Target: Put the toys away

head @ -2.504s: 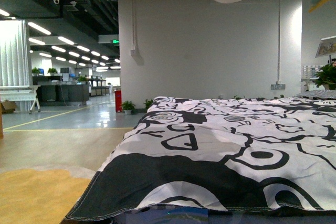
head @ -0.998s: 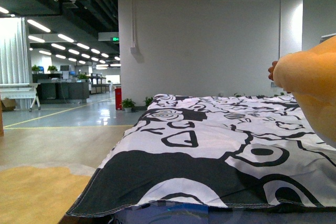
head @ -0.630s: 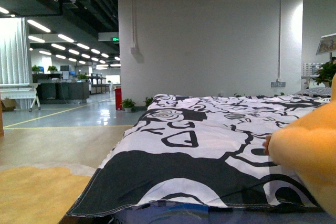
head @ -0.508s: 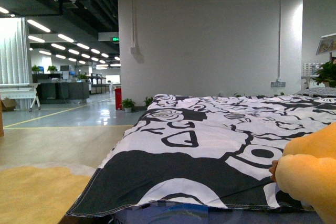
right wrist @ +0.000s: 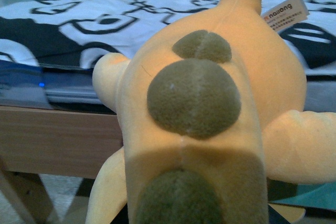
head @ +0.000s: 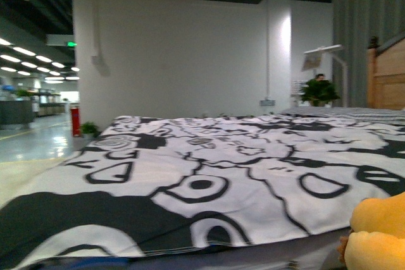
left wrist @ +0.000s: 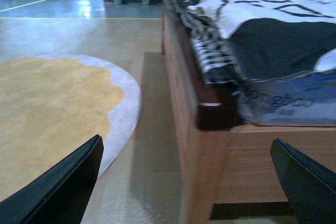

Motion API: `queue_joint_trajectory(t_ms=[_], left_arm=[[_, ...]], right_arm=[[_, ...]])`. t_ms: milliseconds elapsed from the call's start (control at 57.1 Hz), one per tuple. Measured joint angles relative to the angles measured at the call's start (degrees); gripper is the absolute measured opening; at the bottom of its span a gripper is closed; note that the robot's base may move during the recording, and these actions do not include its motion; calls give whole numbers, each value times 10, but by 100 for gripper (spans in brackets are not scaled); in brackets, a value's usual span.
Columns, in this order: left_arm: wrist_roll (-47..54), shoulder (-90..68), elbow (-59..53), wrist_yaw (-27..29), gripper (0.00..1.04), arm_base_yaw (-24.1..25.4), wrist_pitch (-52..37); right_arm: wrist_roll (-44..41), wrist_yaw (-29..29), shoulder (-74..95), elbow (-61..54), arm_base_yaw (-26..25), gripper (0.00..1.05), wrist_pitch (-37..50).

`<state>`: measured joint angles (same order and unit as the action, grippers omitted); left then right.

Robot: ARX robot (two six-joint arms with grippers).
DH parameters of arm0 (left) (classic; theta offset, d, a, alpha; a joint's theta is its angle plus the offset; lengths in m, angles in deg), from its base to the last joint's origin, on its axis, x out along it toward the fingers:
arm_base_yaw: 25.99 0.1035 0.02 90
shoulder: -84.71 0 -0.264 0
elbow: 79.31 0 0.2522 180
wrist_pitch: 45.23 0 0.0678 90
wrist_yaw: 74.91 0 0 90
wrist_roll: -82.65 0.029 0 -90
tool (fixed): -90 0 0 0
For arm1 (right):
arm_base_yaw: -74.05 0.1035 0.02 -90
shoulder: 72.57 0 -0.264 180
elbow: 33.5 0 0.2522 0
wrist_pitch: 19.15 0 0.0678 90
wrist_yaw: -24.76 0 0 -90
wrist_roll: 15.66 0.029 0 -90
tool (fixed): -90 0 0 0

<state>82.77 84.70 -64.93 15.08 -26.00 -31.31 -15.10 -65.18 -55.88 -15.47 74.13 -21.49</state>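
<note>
Left end effector (left wrist: 185, 141) released before bed frame (left wrist: 207, 116), right end effector's grip hidden by plush toy (right wrist: 194, 103)

Plush (right wrist: 262, 77) is orange-yellow (olive-spotted); bedspread (head: 240, 162) black-and-white.

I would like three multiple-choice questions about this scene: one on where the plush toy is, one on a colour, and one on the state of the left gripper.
1. In the front view, where is the plush toy?
A. in the middle of the bedspread
B. at the picture's lower right corner
C. on the rug

2. Which colour are the spots on its back?
A. blue
B. white
C. olive-brown

3. How is the left gripper?
A. open, holding nothing
B. shut on the toy
C. shut on the bedspread

Answers: 1 B, its orange-yellow body shows only there; 2 C, the right wrist view shows them close up; 3 A, its fingers stand wide apart.
</note>
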Motion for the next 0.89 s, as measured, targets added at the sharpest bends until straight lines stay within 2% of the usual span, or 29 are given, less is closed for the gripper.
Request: queue_joint_trajectory(t_ms=[420,525,893], left_arm=[[0,0,0,0,99,0,0],[0,0,0,1,99,0,0],[0,0,0,0,99,0,0]], right_arm=[[0,0,-61,-26,0,17,-31],[-1,0,-142,-35,0,17,-110],[-2,0,-160,-35,0,17,-115]])
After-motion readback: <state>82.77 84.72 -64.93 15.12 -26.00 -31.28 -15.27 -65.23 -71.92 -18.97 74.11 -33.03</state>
